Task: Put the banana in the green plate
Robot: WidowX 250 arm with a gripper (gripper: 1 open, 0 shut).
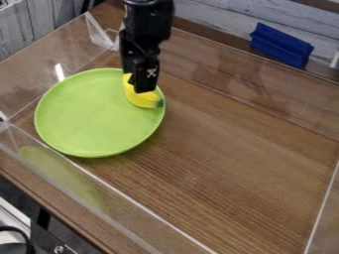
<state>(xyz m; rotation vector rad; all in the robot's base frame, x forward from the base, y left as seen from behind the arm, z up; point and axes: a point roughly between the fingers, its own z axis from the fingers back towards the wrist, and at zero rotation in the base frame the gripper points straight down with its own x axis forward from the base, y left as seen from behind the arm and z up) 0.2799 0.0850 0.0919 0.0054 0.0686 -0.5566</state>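
Observation:
The banana (145,99) is a stubby yellow piece with a dark green tip, lying on the right inner part of the green plate (79,119). My black gripper (141,79) hangs straight down right over the banana and hides its upper half. Its jaws stand open, and I cannot tell whether the fingers touch the banana. The plate is a wide lime-green disc with a low rim, resting on the wooden table at the left.
A blue box (282,44) stands at the back right. A yellow-labelled container (138,5) sits at the back behind the arm. Clear acrylic walls (79,184) border the wooden tabletop (239,149) along the front and left.

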